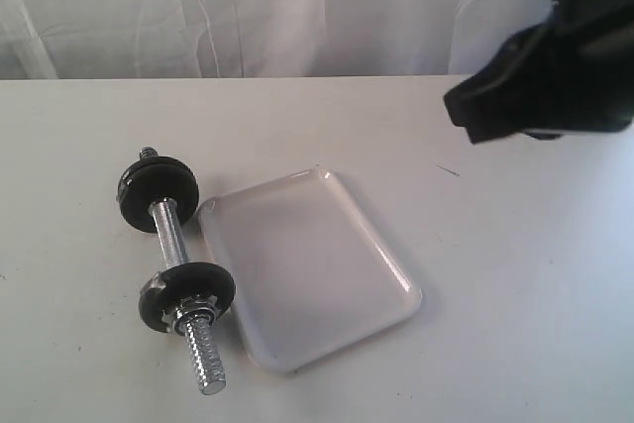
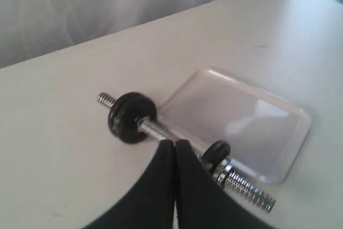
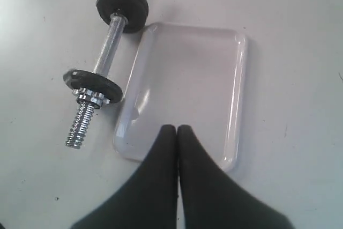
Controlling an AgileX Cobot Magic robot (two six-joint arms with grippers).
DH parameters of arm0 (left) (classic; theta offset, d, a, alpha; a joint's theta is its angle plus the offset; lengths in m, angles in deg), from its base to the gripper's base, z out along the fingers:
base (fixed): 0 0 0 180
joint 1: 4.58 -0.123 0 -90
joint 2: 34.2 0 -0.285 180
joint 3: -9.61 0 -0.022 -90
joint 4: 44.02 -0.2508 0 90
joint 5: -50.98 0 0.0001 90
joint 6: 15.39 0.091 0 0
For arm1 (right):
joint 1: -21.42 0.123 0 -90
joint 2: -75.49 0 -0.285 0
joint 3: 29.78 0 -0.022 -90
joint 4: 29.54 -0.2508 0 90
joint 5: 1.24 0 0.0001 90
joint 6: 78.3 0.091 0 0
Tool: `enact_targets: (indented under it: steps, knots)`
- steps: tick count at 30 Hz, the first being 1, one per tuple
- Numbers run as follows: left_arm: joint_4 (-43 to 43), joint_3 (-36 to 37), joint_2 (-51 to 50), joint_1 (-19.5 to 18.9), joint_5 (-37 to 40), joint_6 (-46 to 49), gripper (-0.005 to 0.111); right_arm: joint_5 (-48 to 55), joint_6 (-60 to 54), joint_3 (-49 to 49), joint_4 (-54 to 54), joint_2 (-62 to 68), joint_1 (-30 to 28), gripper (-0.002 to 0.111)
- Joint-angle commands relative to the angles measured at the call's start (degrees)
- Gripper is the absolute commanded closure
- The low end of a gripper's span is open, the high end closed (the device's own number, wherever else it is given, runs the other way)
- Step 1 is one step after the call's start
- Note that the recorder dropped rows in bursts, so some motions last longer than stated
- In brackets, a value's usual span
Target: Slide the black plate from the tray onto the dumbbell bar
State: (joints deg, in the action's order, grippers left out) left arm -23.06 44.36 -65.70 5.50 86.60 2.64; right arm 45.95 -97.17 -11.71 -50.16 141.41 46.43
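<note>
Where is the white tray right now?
In the exterior view the tray lies flat on the table near the middle, close beside the dumbbell bar, on that bar's right.

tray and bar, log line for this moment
tray: holds nothing | bar: discs on both ends | left claw: shut | right claw: shut

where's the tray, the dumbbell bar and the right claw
tray (image 1: pixel 297 245), exterior view, bare floor near its middle
dumbbell bar (image 1: pixel 165 233), exterior view, bare chrome shaft at mid-length
right claw (image 3: pixel 177 129), right wrist view, between its shut fingertips
</note>
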Motion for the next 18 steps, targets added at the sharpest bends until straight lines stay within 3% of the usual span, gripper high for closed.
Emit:
enact_targets:
  steps: [1,5,9,18]
  knots:
    - [-13.42,1.33,6.14,0.32,7.51,-11.1,0.107,-2.81,1.06,6.85,-0.36,-10.29,-0.37,0.108]
    - [-19.92,1.33,8.49,0.32,12.76,-13.99,0.107,-3.22,1.06,11.43,-0.36,-18.51,-0.37,0.108]
    - [-19.95,1.33,8.96,0.32,16.27,-13.99,0.107,-3.11,1.14,14.46,-0.36,-23.95,-0.37,0.108]
    - [-19.95,1.33,8.96,0.32,16.43,-13.75,0.107,-2.01,1.39,15.26,-0.36,-28.26,-0.37,0.108]
